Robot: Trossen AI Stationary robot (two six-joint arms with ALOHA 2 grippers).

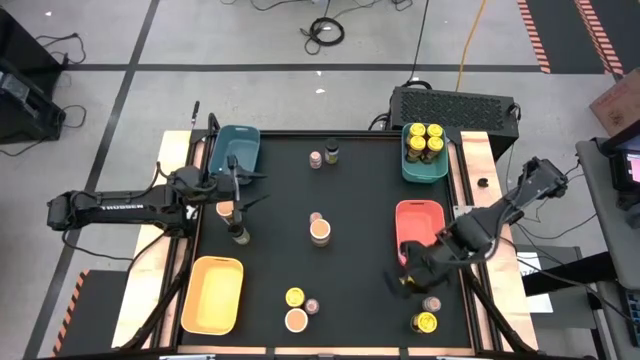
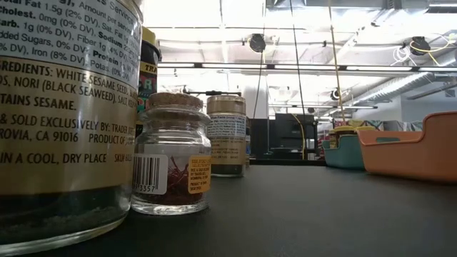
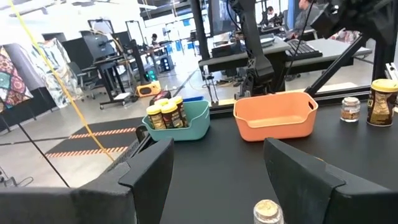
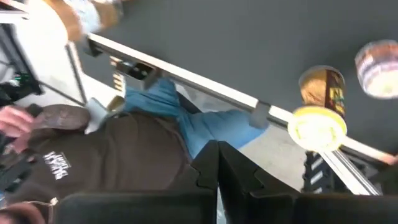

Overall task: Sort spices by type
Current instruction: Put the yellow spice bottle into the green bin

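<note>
Spice jars stand upright and scattered on the black table (image 1: 360, 190). Several yellow-lidded ones fill the green tray (image 1: 425, 152). A yellow-lidded jar (image 4: 320, 112) and a pinkish-lidded jar (image 4: 376, 60) stand at the near right corner. My right gripper (image 1: 402, 281) hovers just left of them, tipped downward, shut with nothing between its fingers (image 4: 217, 171). My left gripper (image 1: 250, 190) is level at the table's left, open. A tan-lidded jar (image 1: 226, 210) and a dark-lidded jar (image 1: 240, 235) stand beside it. A cork-topped jar (image 3: 266, 211) shows low between its fingers, untouched.
A blue tray (image 1: 237, 150) sits far left, a salmon tray (image 1: 420, 222) right of centre, a yellow tray (image 1: 213, 293) near left. More jars stand at the far middle (image 1: 323, 156), the centre (image 1: 320, 230) and the near middle (image 1: 296, 310). A person (image 4: 118, 155) stands beyond the near edge.
</note>
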